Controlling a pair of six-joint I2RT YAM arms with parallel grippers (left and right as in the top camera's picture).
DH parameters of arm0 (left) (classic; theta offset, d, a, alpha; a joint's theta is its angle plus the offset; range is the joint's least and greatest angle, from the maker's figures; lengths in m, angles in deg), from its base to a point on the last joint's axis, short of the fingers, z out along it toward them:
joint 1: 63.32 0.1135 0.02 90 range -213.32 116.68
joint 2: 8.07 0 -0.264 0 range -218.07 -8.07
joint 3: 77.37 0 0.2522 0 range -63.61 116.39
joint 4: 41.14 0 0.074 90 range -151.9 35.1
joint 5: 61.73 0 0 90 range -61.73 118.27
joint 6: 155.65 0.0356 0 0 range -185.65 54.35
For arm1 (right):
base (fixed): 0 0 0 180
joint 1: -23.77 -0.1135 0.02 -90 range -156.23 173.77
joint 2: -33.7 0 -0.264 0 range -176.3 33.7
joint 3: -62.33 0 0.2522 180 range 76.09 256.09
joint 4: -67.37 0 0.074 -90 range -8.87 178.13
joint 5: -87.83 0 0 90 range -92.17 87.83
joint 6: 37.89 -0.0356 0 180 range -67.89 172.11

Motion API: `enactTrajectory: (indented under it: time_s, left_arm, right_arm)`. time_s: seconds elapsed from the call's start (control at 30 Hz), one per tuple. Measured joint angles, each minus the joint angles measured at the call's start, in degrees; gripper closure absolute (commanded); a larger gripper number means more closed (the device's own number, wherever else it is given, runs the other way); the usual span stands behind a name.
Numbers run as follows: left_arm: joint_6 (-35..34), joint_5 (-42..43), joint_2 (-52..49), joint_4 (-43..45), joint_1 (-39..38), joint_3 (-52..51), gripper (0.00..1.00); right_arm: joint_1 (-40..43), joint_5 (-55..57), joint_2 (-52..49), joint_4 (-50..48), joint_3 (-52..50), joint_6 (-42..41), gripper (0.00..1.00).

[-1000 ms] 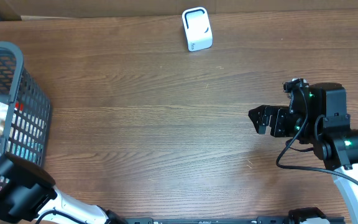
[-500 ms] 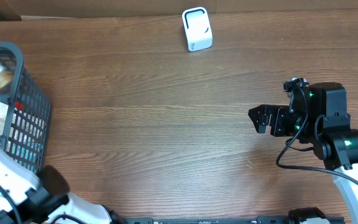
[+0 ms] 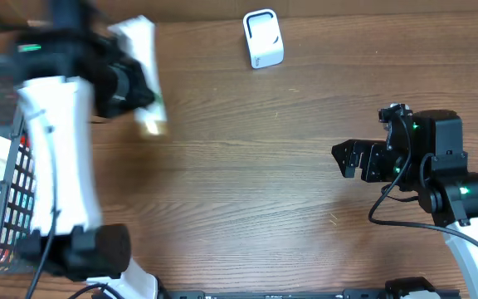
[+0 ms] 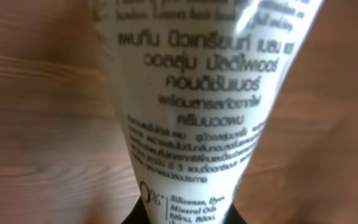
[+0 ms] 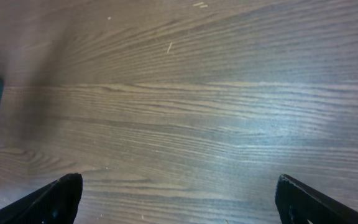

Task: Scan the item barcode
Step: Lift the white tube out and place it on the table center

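The left arm swings out of the wire basket (image 3: 7,195) at the table's (image 3: 247,183) left edge and up over the wood, carrying a white tube (image 3: 142,58) that a second ago was still down among the basket's contents. The left claw (image 3: 129,85) is clamped on the tube, which hangs blurred with motion above the far-left part of the table, its pale gold cap end pointing toward the near side. The white scanner (image 3: 263,38) stands well apart from it, further right along the back edge. From the wrist, the tube (image 4: 197,93) fills the view with printed Thai and English text; no barcode shows on that face. The right claw (image 3: 344,159) has not budged, its fingers spread wide over bare wood with nothing between them. The pick looks done, and the item seems to be on its way to the scanner; the code side may yet need turning toward it.
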State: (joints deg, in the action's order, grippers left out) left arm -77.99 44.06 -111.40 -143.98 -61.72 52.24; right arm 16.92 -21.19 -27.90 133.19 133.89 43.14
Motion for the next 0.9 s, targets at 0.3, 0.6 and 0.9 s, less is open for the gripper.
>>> enactTrajectory:
  time_s: [0.3,0.6,0.9]
  left_arm:
    - [-4.9,-1.6,-1.7,28.8,-14.9,-30.8,0.96]
    - [-11.1,-4.7,-1.7,41.9,-19.3,-45.7,0.35]
    - [-12.2,-5.4,-1.7,42.7,-19.2,-48.4,0.13]
  right_arm:
    - [0.0,0.0,-4.0,0.7,0.0,0.0,0.00]
    - [0.0,0.0,-6.5,1.1,0.0,0.0,0.00]
    - [0.0,0.0,-6.6,0.4,0.0,0.0,0.00]
